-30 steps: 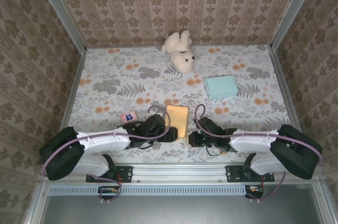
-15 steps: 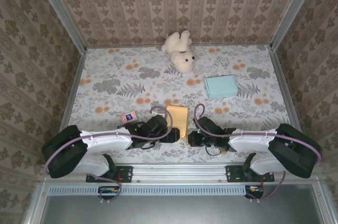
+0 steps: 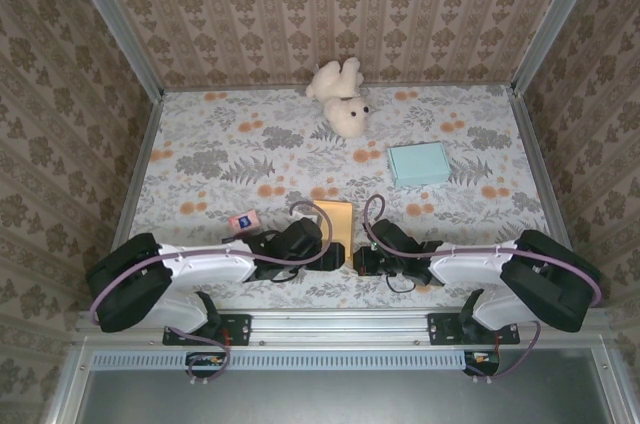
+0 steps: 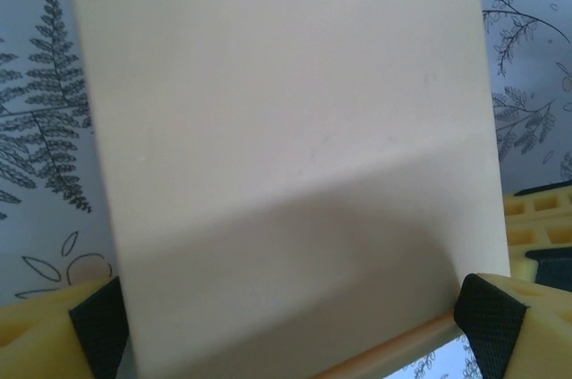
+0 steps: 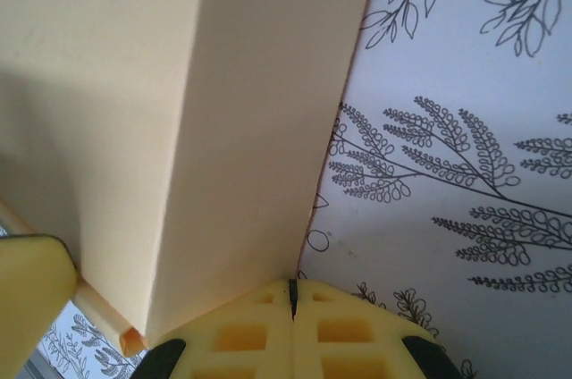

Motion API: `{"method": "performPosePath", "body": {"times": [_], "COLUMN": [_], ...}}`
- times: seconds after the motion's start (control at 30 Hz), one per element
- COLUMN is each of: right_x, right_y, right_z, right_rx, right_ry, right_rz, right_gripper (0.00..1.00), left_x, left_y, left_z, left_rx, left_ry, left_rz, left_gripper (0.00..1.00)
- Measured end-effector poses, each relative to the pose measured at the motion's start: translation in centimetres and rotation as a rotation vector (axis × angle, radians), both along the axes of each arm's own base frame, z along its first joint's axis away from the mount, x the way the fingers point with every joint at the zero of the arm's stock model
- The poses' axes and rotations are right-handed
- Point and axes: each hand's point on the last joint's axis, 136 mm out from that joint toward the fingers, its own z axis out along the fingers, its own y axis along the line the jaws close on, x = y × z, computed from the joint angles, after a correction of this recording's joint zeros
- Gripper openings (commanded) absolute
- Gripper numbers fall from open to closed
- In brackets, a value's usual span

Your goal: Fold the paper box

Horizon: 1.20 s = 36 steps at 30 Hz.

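Right now my left gripper (image 4: 291, 321) is spread wide across the near end of the paper box (image 4: 277, 111). One black pad (image 4: 96, 324) sits against each long edge, but I do not have the box clamped by its width. That end looks raised a little: in my left wrist view a bit of the flowered table (image 4: 36, 129) shows below the box's lower edge.

The box is a flat, pale yellow piece. From above it lies just ahead of both my arms, near the middle of the table's front, with its long sides running away from me.

My right gripper (image 5: 292, 294) is closed tight, its two yellow fingers (image 5: 237, 336) pressed together with only a thin seam between them. The box's right-hand edge runs straight down to that seam, and a long crease bends a narrow panel of the box just left of it. Whether any paper is nipped in the seam I cannot tell.

From above, the two grippers sit just beside each other at the box's near end. A small pink card (image 3: 243, 220) lies to the left, near my left arm. Farther back to the right is a light blue box (image 3: 418, 163), and a teddy bear (image 3: 340, 96) lies by the back wall.
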Motion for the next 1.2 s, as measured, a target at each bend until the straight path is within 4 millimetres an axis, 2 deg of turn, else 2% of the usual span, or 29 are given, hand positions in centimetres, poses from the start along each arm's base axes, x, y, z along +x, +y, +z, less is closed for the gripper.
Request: {"method": "performPosePath", "body": {"times": [1.03, 1.2], "right_x": [0.2, 0.2], "right_y": [0.2, -0.6], "right_z": [0.1, 0.3], "right_rx": [0.025, 0.057], "right_ry": [0.02, -0.01], "right_rz": [-0.02, -0.05], "right_gripper": [0.0, 0.0], "left_x": [0.7, 0.6], "left_y": [-2.1, -2.8], "left_z": [-0.1, 0.1], "left_rx": [0.045, 0.027], "left_ry": [-0.045, -0.06], "left_rz": [-0.006, -0.013], "left_gripper": [0.97, 0.97]}}
